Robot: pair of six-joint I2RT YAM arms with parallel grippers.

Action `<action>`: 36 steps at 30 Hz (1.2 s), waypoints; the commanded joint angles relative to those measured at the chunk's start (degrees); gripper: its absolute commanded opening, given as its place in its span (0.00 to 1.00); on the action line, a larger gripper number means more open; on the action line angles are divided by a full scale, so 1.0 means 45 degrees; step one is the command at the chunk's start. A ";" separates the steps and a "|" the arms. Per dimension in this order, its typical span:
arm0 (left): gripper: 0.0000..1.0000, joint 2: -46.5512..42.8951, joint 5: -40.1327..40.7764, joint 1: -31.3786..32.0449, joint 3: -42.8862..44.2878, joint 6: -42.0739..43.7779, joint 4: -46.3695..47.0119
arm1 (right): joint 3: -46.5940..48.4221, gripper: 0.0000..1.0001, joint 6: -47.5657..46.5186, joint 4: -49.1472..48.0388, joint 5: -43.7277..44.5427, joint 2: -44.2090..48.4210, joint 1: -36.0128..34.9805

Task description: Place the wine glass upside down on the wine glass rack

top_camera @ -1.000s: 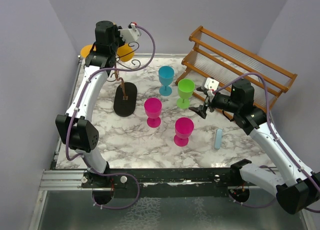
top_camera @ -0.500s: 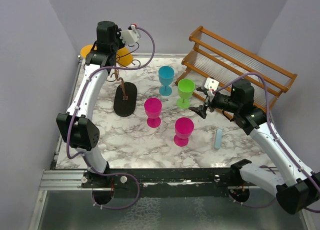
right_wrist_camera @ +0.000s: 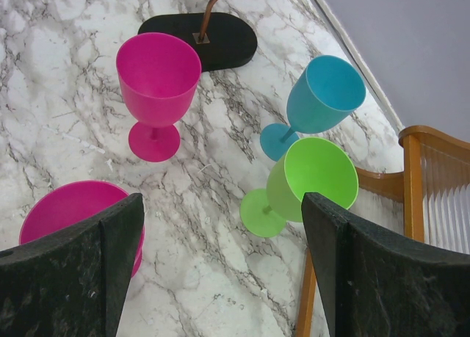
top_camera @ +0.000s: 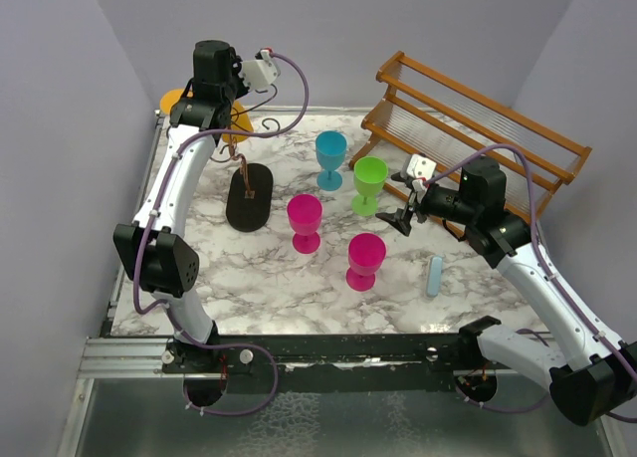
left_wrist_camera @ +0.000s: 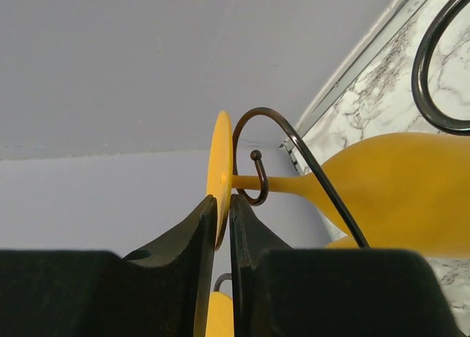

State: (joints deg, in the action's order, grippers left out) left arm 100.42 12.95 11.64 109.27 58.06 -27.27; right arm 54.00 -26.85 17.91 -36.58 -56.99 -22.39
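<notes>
- wine glass [left_wrist_camera: 396, 183]: yellow, at the far left corner of the surface, up on the rack [top_camera: 248, 200]. Its stem runs through one curled wire arm, with the foot on one side of the curl and the bowl on the other.
- left hand [left_wrist_camera: 222, 201]: black fingers [left_wrist_camera: 183, 234] sit tight on either side of the foot's rim with barely a slit between them. Can't tell if they clamp the foot or have just gone slack.
- progress: hanging looks nearly done, since the wire seems to carry the stem. What's left is letting go fully, backing the hand off without dragging the foot, and checking that the glass hangs bowl-down and steady.
- risk, my guess: the foot is thin and the curl is open on one side, so a sideways pull could slide the stem out.
- glass look: smooth, opaque and plastic-like, with a flat disc foot, slim stem and rounded bowl.
- rack look: thin dark wire with a ball-tipped spiral hook, a slim brownish post and a flat black oval base.
- right hand [top_camera: 402, 218]: fingers wide apart, holding nothing, hovering over the middle of the surface.
- near it: two pink glasses [top_camera: 305, 221] [top_camera: 365, 260], a blue glass [top_camera: 330, 158] and a green glass [top_camera: 369, 183], all upright and the same goblet shape.
- surface [top_camera: 299, 293]: white marble pattern with grey veins, glossy.
- wooden rack [top_camera: 478, 128]: brown and slatted, at the far right and unused.
</notes>
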 commanded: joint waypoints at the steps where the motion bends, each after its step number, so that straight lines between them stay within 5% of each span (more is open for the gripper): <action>1: 0.17 0.0142 0.0073 -0.0002 0.0624 -0.0266 -0.0385 | -0.0104 0.88 -0.0146 -0.0211 0.0038 -0.0046 0.0060; 19: 0.29 -0.0181 0.0032 0.0011 0.0463 -0.0223 -0.0890 | -0.0105 0.88 -0.0171 -0.0191 -0.0022 -0.0036 0.0064; 36: 0.57 -0.0601 -0.0141 -0.0004 0.0427 -0.0092 -0.1236 | -0.0124 0.88 -0.0190 -0.0182 -0.0013 0.0005 0.0054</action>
State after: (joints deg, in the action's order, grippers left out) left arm 99.90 12.95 11.49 110.48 58.00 -29.65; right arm 53.98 -27.29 17.93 -36.58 -56.99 -22.37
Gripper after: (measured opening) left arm 0.546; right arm 0.876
